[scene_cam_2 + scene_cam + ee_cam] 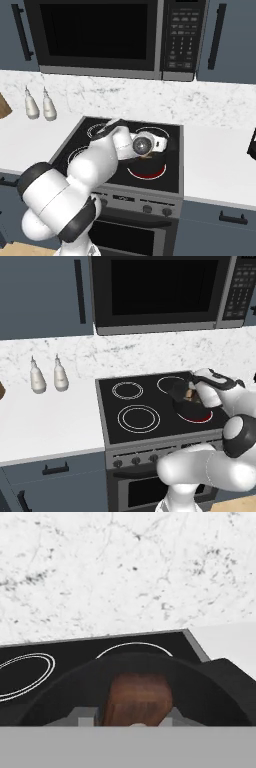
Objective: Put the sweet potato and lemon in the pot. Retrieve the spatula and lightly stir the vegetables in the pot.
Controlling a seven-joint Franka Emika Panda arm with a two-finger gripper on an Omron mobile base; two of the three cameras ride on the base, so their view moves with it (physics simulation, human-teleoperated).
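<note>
Two-pronged and aimed down into the pot (220,687), hangs just over its dark rim. Flanks the sweet potato (137,699) with the fingers (82,716), one grey tip on either side, both seemingly against the orange-brown skin (blunt end toward the camera, the rest reaching away from the fingers into the pot). Cannot tell whether clenched on the tuber or slack against it.

Encloses both fingers and tuber within the pot's curved wall, ahead of the fingers and to either side. Looks past the far wall, beyond the fingers, onto the black stove (60,649), with a white burner ring (134,647) straight ahead of the fingers and a double ring (25,674) off to one side. Ends farther out at a marbled white backsplash (125,567).

From the left base view, shows the pot (180,390) directly under the fingers on a red-glowing burner (197,417), with a scrap of the sweet potato (190,393) at the fingers' level. From the right base view, tucks the pot (159,156) beneath the white wrist.

Leaves two pale bottles (37,378) well away from the fingers on the white tabletop (45,426), across the stove. Sets a dark microwave (165,291) high above the fingers.
</note>
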